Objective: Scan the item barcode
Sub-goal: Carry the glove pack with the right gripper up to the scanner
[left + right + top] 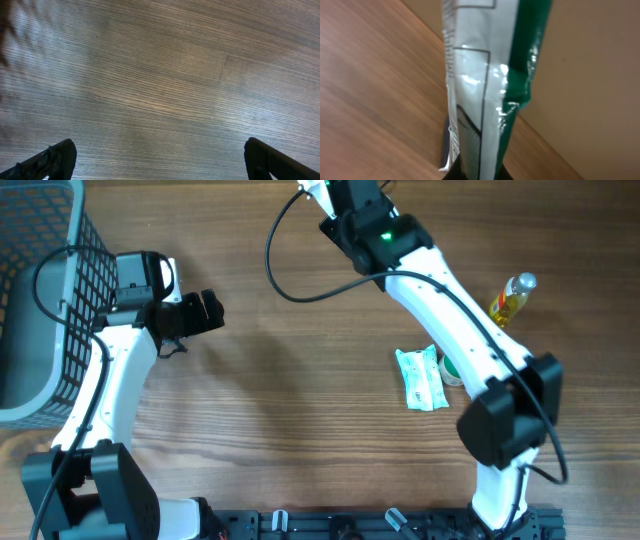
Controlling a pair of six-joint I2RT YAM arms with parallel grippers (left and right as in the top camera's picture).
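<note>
The item to be scanned is a white-and-green packet (485, 85), and we find it off the table (300, 420), clamped at its lower end in the right jaws, which are closed thin on the film. The right arm (450, 320) reaches from the near right corner to the middle of the far edge, so the packet hangs there, above the far edge, largely out of the overhead view. The relation that governs the next move is the packet's long axis: it runs straight out from the right jaws, in line with them, with one narrow edge turned to the wrist camera and the white printed face to one side. We can read outlined boxes on that face but no barcode, and no scanner appears in any view. We judge that turning the wrist about this axis will be needed to present the coded face. The left arm (110, 380) stands near the left edge beside the wire basket (40, 300), well apart from the packet; the left jaws are spread wide over bare wood and hold nothing. A second packet (420, 378) and a small bottle (510, 298) lie near the right edge, untouched.
</note>
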